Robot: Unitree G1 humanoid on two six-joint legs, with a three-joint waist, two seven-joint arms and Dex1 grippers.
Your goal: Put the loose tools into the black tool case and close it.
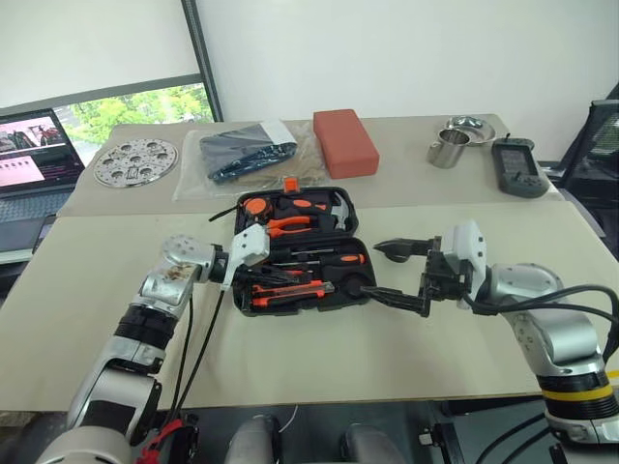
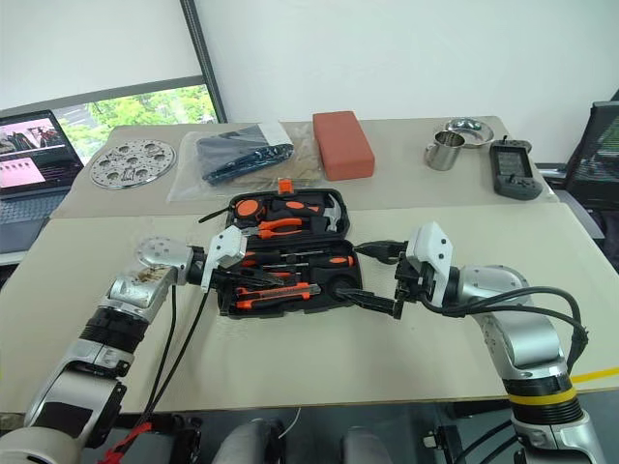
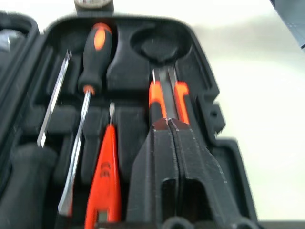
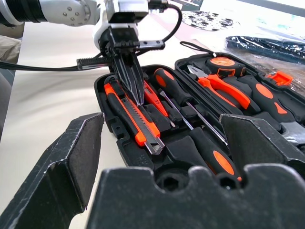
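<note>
The case (image 1: 295,253) lies open on the surface between the two arms, and its slots hold the knife (image 4: 136,123), the screwdrivers (image 4: 190,107) and the slim tester (image 3: 106,176); no loose tool is visible on the surface around it. The left gripper (image 4: 129,78) has its jaws clenched on nothing, tips down over the knife, while the right gripper (image 1: 395,274) stands released beside the case's right end. Judged from this, the packing looks done or nearly so, and closing the lid remains.
</note>
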